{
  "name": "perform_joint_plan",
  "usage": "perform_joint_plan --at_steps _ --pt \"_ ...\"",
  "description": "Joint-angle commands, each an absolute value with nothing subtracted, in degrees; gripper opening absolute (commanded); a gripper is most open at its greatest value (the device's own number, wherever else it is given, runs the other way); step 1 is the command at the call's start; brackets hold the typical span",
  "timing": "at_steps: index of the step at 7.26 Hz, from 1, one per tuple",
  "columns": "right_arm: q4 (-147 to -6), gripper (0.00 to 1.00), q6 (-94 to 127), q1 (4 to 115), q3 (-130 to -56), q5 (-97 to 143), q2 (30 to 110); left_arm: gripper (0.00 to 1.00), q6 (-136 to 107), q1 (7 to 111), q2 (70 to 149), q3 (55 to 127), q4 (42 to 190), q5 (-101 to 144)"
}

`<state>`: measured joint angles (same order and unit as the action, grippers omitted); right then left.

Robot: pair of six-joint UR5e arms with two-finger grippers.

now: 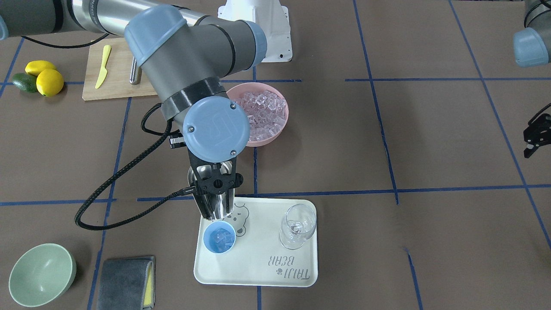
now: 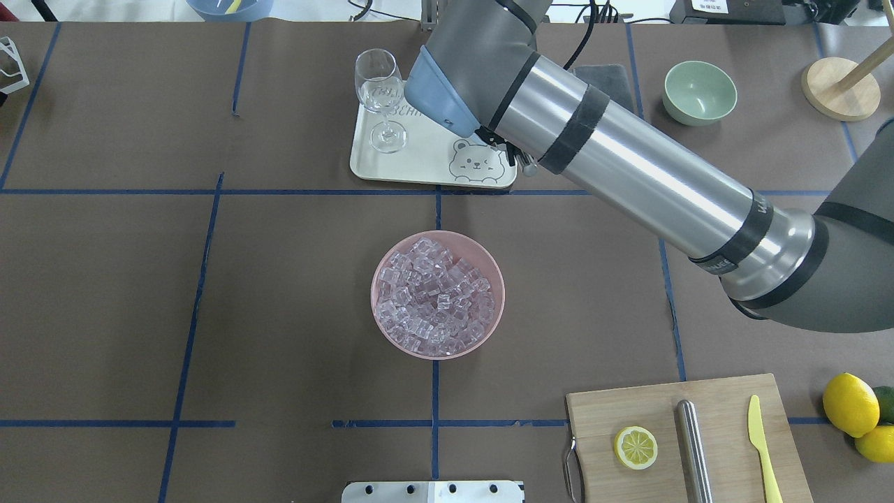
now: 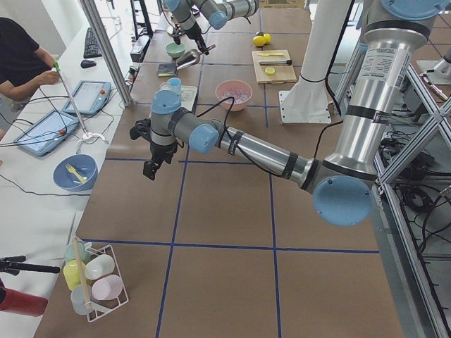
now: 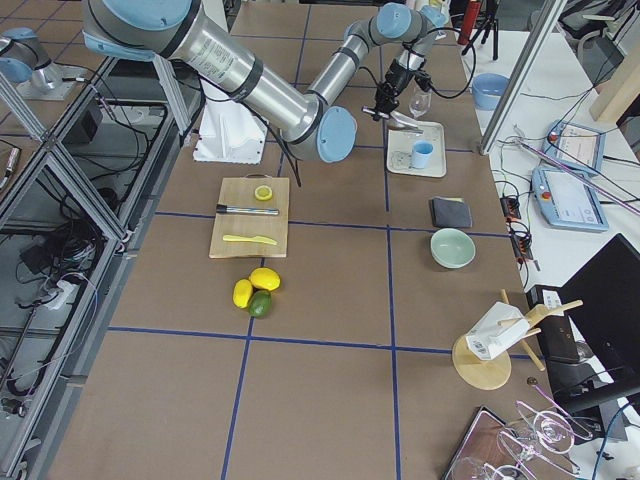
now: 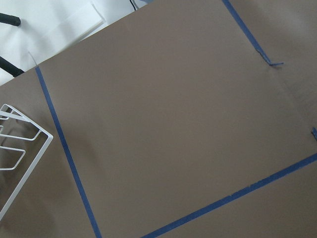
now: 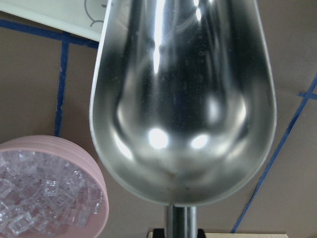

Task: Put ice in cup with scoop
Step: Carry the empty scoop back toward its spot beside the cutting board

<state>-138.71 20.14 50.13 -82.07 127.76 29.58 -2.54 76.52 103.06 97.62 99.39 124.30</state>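
Right gripper (image 1: 214, 189), pinching the scoop (image 6: 183, 99), should hold its lip centred over the cup (image 1: 219, 237); the left gripper (image 1: 536, 135) has its fingers spread.

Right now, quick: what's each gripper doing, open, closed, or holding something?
Left gripper: looks open, holding nothing.
Right gripper: closed on the scoop, above the cup.

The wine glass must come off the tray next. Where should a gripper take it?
Take the stem, coming in level from the side away from the cup, where the scoop hangs: the wine glass stands upright, its bowl wide and rounded.
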Motion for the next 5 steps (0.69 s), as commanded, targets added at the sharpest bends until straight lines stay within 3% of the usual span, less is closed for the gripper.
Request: perform_joint_plan --at_steps 1,3,5 --pt "-137.4 0.00 23.4 51.9 -104.7 125.5 47.3 1.00 -2.5 76.6 102.7 97.6 99.3 124.5" --pt "-137.4 0.00 26.7 56.4 -105.9 125.2 51.0 1.00 -2.5 76.6 100.9 97.6 99.2 124.6" --pt "-136.8 0.00 26.5 57.9 -117.5 125.0 64.4 1.00 -2.5 76.6 98.4 98.7 99.2 124.7"
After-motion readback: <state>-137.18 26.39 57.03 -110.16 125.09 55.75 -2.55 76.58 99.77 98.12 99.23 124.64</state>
